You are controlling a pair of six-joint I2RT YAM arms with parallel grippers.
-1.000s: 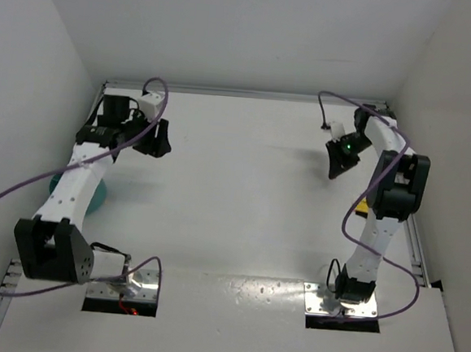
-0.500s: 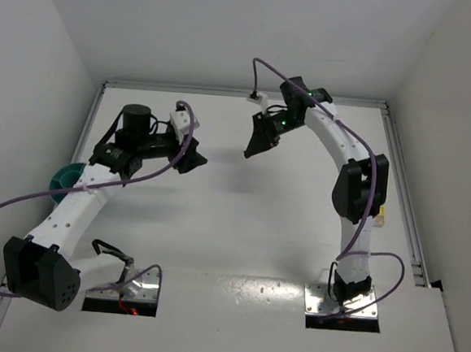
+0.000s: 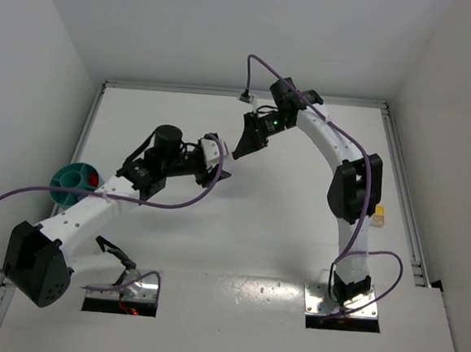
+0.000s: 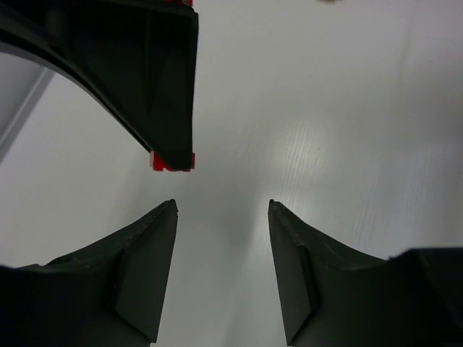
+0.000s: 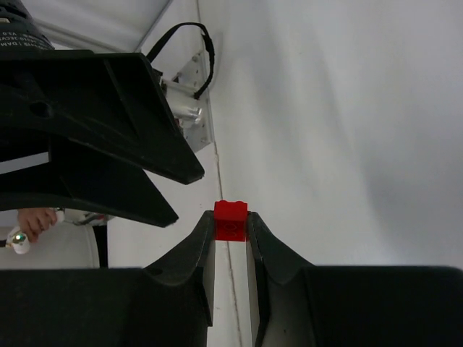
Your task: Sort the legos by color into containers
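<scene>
My right gripper (image 5: pixel 230 225) is shut on a small red lego (image 5: pixel 230 217) that sticks out past its fingertips. In the top view the right gripper (image 3: pixel 243 146) hangs over the middle back of the table. My left gripper (image 3: pixel 222 173) sits just below and left of it, open and holding nothing. In the left wrist view my open left gripper (image 4: pixel 221 208) faces the right gripper's fingers, with the red lego (image 4: pixel 172 160) at their tip, close but apart. The teal container (image 3: pixel 64 176) stands at the left edge with a red lego (image 3: pixel 93 180) in one compartment.
A yellow lego (image 3: pixel 378 212) lies on the table beside the right arm's elbow. White walls close in the table on the left, back and right. Purple cables loop from both arms.
Both arms have swung in from the back corners to the middle of the table, tips now close together. The left arm has moved off the teal container, which now shows fully.
</scene>
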